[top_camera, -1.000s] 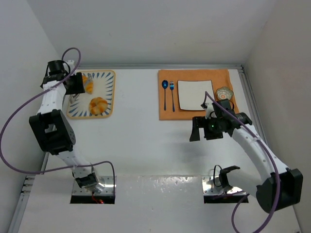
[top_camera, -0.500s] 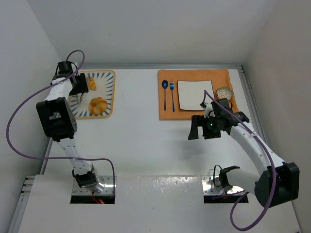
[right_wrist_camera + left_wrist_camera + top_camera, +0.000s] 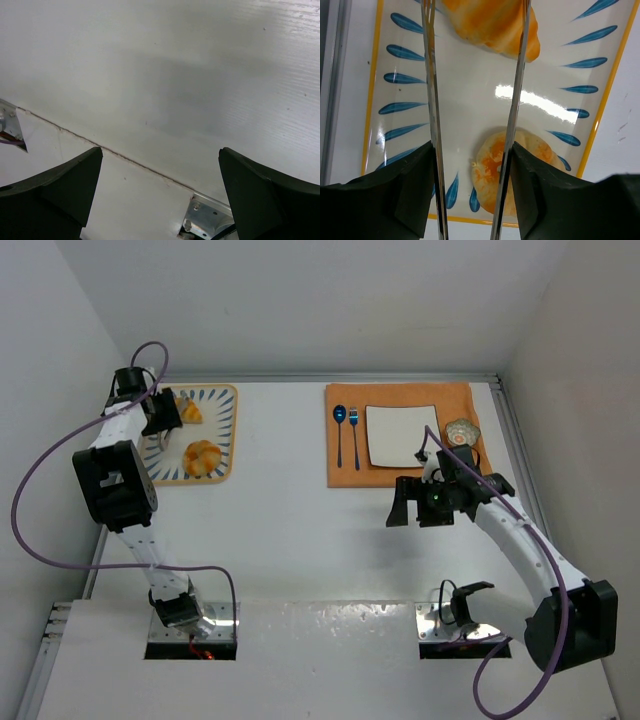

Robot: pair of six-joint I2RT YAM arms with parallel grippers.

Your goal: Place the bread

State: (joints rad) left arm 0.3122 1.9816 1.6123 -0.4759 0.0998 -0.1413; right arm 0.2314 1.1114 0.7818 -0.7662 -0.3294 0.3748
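Observation:
The croissant [image 3: 189, 411] and the round bun [image 3: 203, 457] lie on a blue-striped tray [image 3: 226, 400] at the far left. My left gripper [image 3: 160, 412] is over the tray's left part, shut on metal tongs [image 3: 431, 75]. In the left wrist view the gripper [image 3: 471, 150] holds the two tong arms apart. The croissant [image 3: 490, 22] lies between their far ends, and the bun [image 3: 490, 170] sits lower on the tray [image 3: 470, 90]. I cannot tell if the tongs touch the croissant. My right gripper [image 3: 428, 508] is open and empty above bare table [image 3: 160, 165].
An orange placemat [image 3: 345, 475] at the back right carries a white square plate [image 3: 400, 435], a blue spoon [image 3: 338, 430], a blue fork [image 3: 354, 430] and a small patterned bowl [image 3: 461, 430]. Walls close in on the left, the back and the right.
My left arm has swung in toward the tray's left side, and the gripper with the tongs has shifted slightly right by the croissant. The right arm has barely moved.

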